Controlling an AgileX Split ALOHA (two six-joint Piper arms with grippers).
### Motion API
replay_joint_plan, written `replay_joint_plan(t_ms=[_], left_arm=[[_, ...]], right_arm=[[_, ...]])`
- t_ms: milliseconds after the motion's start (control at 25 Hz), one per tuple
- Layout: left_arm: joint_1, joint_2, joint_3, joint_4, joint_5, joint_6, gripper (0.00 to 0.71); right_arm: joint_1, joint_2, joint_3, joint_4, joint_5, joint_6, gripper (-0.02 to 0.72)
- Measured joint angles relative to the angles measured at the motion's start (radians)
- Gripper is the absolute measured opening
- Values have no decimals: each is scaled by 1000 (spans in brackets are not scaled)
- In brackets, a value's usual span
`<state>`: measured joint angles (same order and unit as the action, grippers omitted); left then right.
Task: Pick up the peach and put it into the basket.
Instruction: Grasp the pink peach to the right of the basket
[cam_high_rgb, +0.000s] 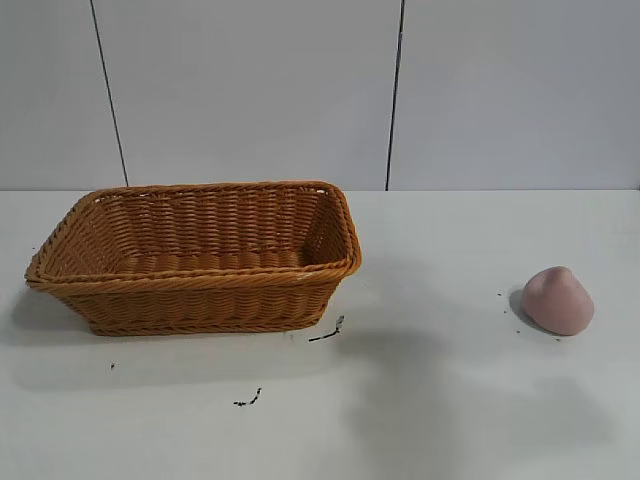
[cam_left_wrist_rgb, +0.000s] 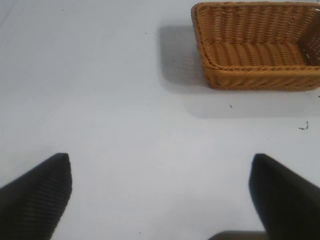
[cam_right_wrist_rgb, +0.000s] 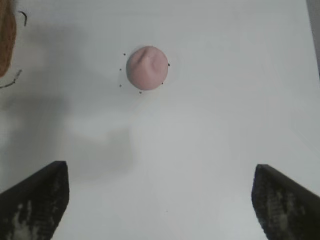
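Resting on table (cam_high_rgb: 450, 420), peach (cam_high_rgb: 557, 300) well right of basket (cam_high_rgb: 200, 260); right hand (cam_right_wrist_rgb: 160, 200) spread above, apparently clear; left hand (cam_left_wrist_rgb: 160, 195) spread.

Exterior level across table (cam_high_rgb: 420, 400), wrists overhead, sharing basket (cam_high_rgb: 200, 255)

Exterior view: the basket (cam_high_rgb: 195, 255) fills the left-centre of the frame, and its raised woven walls are the only tall obstacle on the desk (cam_high_rgb: 430, 400). The peach (cam_high_rgb: 557, 300) sits alone at right-centre, well apart from the basket, with bare desk on every side of it. A wide open strip separates the two. Small dark specks (cam_high_rgb: 325, 333) lie flat beside the basket's right corner. The basket's interior is open from above.
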<state>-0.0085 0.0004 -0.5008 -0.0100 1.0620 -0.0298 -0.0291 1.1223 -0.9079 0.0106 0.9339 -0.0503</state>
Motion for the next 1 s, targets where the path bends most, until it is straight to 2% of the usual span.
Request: replay_joint_plan(t_ms=[320, 440, 600, 800, 1000], left_arm=[[0, 0, 0, 0, 0, 0, 693], [0, 0, 0, 0, 0, 0, 693], [0, 0, 0, 0, 0, 0, 693], [0, 0, 0, 0, 0, 0, 693], [0, 0, 0, 0, 0, 0, 693]], right_arm=[[0, 499, -296, 1, 10, -3, 696], [0, 621, -378, 22, 9, -3, 696], [0, 721, -411, 52, -10, -8, 696], [12, 819, -414, 65, -66, -48, 696], [21, 892, -414, 70, -144, -33, 696]])
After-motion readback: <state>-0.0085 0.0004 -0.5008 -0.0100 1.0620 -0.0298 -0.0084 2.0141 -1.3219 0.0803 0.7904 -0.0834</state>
